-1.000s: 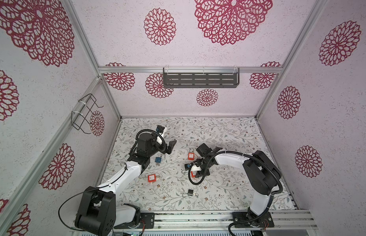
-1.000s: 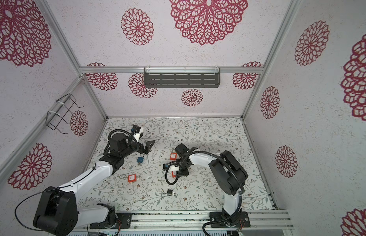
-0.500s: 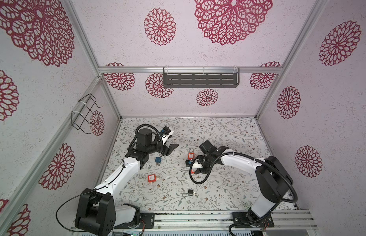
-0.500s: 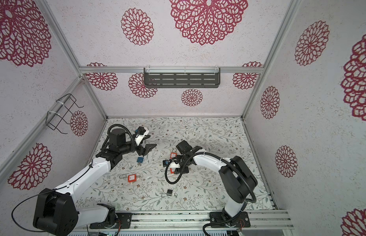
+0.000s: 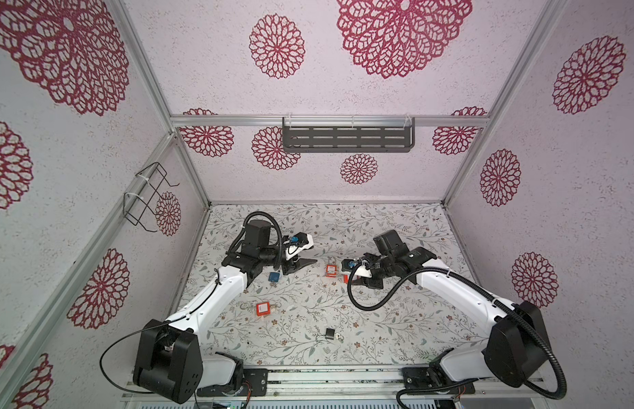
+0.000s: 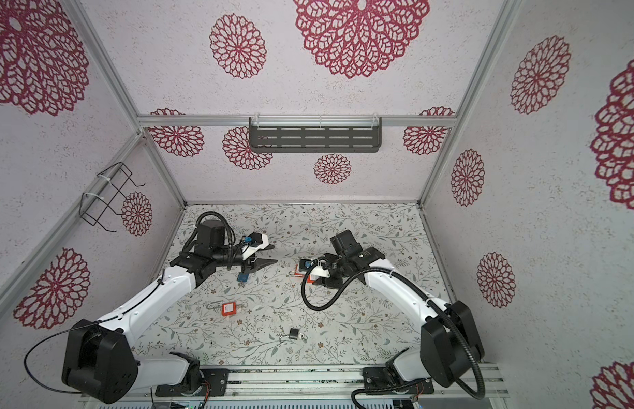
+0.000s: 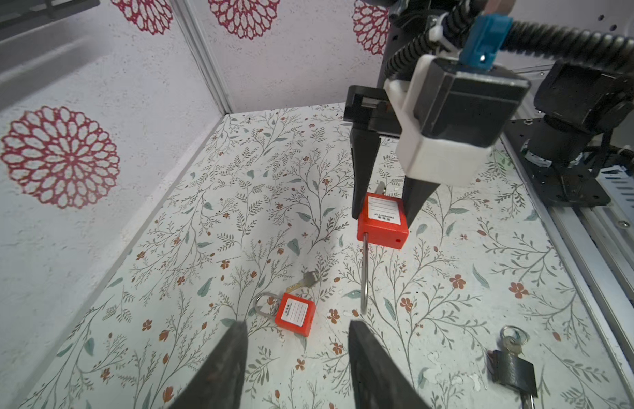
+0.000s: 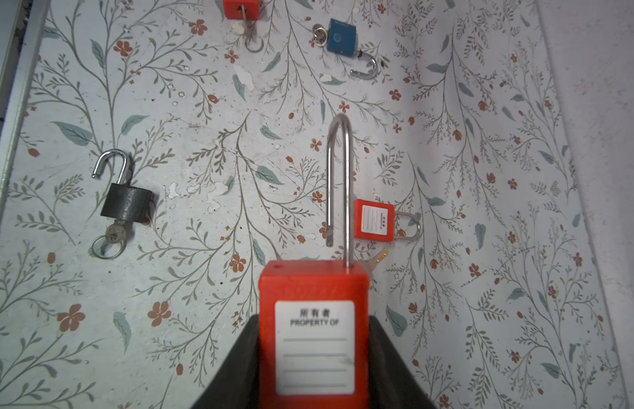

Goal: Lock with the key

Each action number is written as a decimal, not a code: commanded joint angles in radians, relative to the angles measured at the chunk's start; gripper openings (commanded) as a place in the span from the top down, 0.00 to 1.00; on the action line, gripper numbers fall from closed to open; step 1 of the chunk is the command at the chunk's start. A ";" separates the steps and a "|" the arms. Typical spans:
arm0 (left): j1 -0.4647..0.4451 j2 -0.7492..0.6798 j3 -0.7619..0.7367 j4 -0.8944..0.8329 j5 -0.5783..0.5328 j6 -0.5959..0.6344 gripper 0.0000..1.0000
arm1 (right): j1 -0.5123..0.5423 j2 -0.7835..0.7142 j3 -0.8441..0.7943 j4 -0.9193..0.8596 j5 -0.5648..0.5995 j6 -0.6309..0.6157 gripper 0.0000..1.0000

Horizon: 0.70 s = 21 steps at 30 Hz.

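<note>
**Change over the last second.** The right gripper point(image 7: 381, 212) has lifted the red long-shackle padlock point(image 8: 313, 333) off the floor and moved it slightly toward the far wall, near the middle of both top views. It is clamped on the lock body from both sides. The shackle point(image 8: 348, 198) stands sprung out, its free end swung away from its hole. The left gripper point(image 6: 269, 255) has narrowed from wide to roughly half open and holds nothing. A silvery piece point(image 7: 381, 187) behind the lock body is probably the key, but I cannot confirm that.

**Reading.** The lock is presented but not yet shut. The left arm looks to be setting up for the shackle or the key.

**Clearances.**
- The floral floor point(image 5: 304, 283) between the two grippers has a small red padlock on it.
- In the left wrist view, a small red padlock point(image 7: 295, 314) lies below the held lock.
- A black padlock point(image 7: 512, 370) sits at lower right, near the front rail point(image 7: 599, 219).
- The blue padlock point(image 5: 273, 277) lies just under the left gripper.
</note>
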 commanded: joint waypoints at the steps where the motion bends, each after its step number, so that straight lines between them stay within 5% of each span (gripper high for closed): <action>1: -0.034 0.026 0.032 -0.041 0.040 0.040 0.51 | -0.010 -0.039 0.041 0.002 -0.004 -0.008 0.75; 21: -0.053 0.069 -0.014 0.074 0.086 -0.072 0.53 | -0.013 -0.038 0.094 0.098 -0.031 0.048 0.76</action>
